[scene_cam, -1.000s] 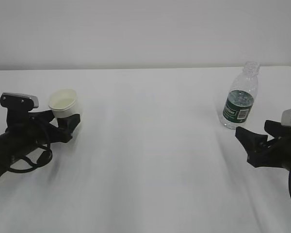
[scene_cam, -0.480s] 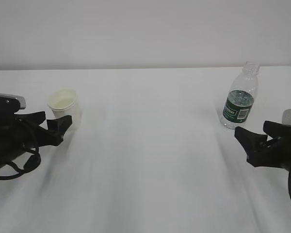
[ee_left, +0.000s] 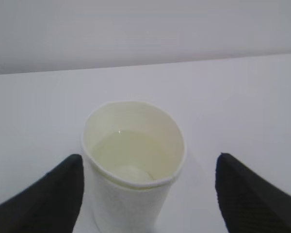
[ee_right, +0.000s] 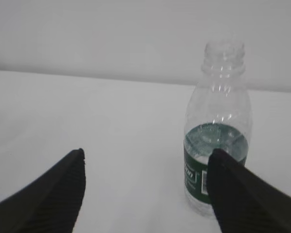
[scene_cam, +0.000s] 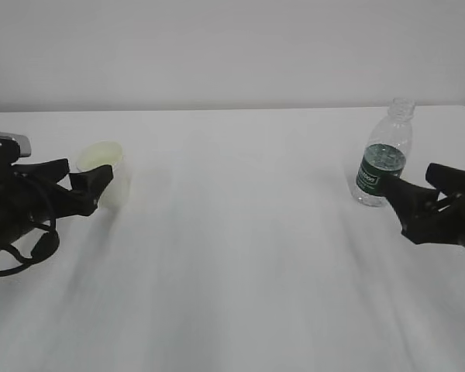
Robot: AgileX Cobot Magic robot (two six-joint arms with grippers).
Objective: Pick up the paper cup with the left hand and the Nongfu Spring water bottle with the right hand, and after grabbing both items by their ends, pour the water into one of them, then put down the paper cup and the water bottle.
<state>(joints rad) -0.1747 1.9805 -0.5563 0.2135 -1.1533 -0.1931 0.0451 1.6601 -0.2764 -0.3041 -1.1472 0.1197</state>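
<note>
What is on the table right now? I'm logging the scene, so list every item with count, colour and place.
paper cup: one, white with a cream inside, upright near the table's left edge, with some clear liquid in the bottom.
Nongfu Spring water bottle: one, clear with a dark green label, upright at the far right, no cap on its neck.
table: one, white, under everything.
wall: one, pale grey, behind the table.
left hand: one, black, low at the left edge, jaws open with the cup in front of them, not gripped.
right hand: one, black, at the right edge, jaws open just short of the bottle, not gripping it.
</note>
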